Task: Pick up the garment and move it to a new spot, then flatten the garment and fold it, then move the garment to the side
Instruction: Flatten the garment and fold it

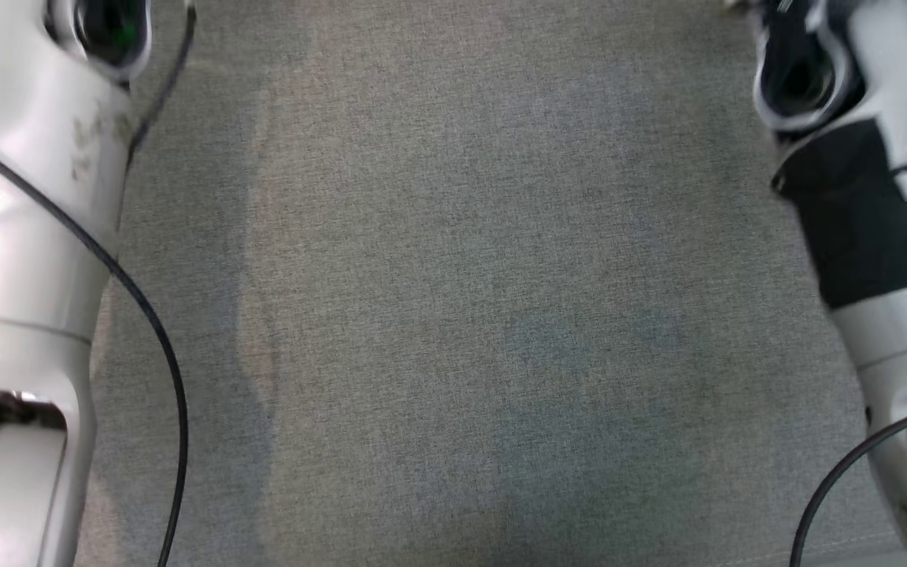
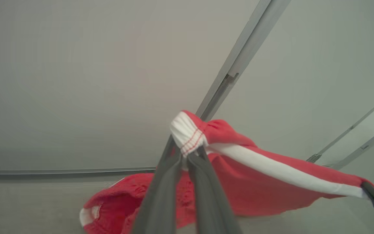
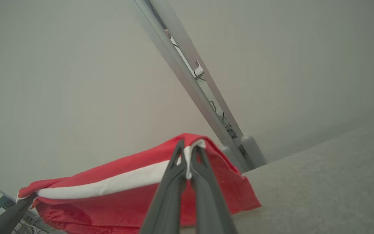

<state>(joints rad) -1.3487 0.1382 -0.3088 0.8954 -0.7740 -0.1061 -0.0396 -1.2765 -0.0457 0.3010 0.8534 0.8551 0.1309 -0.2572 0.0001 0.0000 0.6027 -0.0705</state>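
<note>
Grey fabric surface (image 1: 461, 315); metal post (image 3: 193, 89) against pale wall (image 3: 60, 65).

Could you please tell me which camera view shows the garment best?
The left wrist view: the garment shows ribbed edge, white stripe and trailing end, held by the left gripper and right gripper. The right wrist view gives the stripe and red side.

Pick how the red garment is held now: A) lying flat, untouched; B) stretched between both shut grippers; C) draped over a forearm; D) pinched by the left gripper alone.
B: the left gripper clamps the garment at its white cuff, and the right gripper pinches its other end.
</note>
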